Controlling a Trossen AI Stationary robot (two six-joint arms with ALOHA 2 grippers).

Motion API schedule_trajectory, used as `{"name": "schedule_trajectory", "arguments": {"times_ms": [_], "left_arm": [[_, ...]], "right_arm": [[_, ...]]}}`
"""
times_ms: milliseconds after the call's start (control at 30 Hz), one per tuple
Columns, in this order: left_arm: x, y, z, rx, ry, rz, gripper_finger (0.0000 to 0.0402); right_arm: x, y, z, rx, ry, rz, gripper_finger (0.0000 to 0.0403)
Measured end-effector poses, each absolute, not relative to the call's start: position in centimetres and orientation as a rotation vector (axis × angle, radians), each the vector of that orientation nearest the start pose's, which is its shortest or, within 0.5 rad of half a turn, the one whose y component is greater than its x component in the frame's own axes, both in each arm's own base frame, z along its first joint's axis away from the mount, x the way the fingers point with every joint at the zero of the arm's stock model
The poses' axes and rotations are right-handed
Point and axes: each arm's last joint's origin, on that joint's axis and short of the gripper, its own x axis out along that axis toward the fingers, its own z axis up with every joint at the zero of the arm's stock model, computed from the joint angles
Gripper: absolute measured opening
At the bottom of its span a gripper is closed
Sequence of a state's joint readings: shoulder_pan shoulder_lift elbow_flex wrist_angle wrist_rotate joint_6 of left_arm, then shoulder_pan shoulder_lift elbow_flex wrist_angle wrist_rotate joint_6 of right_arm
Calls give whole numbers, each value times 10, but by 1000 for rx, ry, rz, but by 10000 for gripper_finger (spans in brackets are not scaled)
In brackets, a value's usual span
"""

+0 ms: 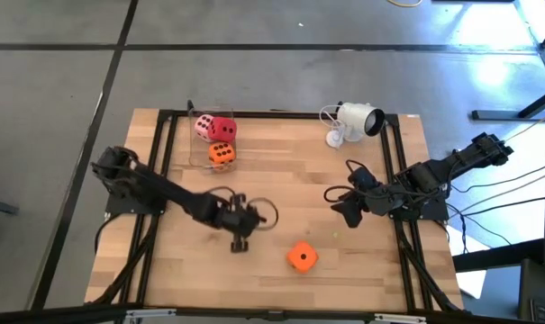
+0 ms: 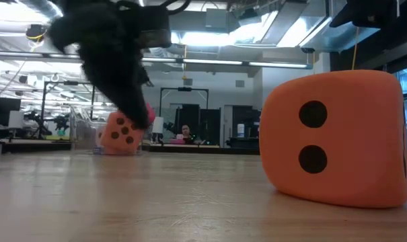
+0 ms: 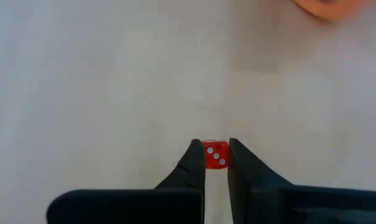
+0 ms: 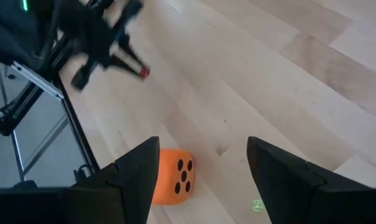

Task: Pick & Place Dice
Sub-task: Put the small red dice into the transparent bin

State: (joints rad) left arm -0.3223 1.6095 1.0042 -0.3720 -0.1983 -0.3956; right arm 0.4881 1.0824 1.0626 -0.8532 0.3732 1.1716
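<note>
My left gripper point(image 3: 216, 147) is shut on a tiny red die with white pips point(image 3: 215, 157); it hovers near the table's middle point(image 1: 240, 243), left of a loose orange die point(image 1: 301, 256). That orange die rests flat on the wood and fills the low view's right side point(image 2: 334, 138). A second orange die point(image 1: 221, 155) sits by a clear container point(image 1: 193, 115) that holds a pale pink die point(image 1: 203, 127) and a red die point(image 1: 223, 129). My right gripper point(image 1: 342, 209) is open and waits at the right, with the loose orange die point(image 4: 173, 177) showing past its fingers. My left gripper pinches the tiny red die point(image 3: 215, 156) between its two fingertips point(image 3: 196, 155), one finger on each of two opposite faces. The right wrist view shows the die as a red dot at the finger ends point(image 4: 143, 73). It is clear of the table.
A white camera on a stand point(image 1: 355, 120) with a looped cable stands at the far right of the table. A black frame point(image 1: 164, 144) runs along the table's left and right sides. Bare wood lies between the two grippers and along the near edge.
</note>
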Motion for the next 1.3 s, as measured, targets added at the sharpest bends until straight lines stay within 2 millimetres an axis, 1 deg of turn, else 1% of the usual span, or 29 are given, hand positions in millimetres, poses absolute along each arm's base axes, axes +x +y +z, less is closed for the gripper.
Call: {"name": "schedule_trajectory", "arguments": {"times_ms": [100, 300, 467, 600, 700, 800, 1000, 1067, 1200, 1300], "left_arm": [[299, -72, 213, -162, 929, 191, 10], [279, -25, 254, -263, 829, 352, 10], [250, 10, 281, -389, 745, 533, 10], [224, 32, 292, -439, 740, 673, 10], [205, 46, 296, -432, 780, 765, 10], [189, 62, 295, -442, 831, 876, 10], [172, 92, 286, -548, 897, 1003, 10], [166, 101, 279, -569, 932, 991, 10], [158, 121, 266, -616, 948, 926, 10], [150, 130, 261, -654, 948, 918, 10]], "right_arm": [[184, 86, 319, 725, 748, -337, 243], [184, 86, 319, 724, 755, -332, 243], [184, 86, 319, 689, 756, -327, 243], [184, 85, 319, 652, 739, -336, 242], [184, 84, 319, 631, 719, -354, 242], [184, 84, 320, 622, 705, -369, 242], [185, 82, 320, 628, 692, -388, 242], [185, 82, 320, 634, 691, -391, 242], [185, 82, 320, 629, 687, -395, 242], [186, 80, 320, 649, 665, -424, 242]]}}
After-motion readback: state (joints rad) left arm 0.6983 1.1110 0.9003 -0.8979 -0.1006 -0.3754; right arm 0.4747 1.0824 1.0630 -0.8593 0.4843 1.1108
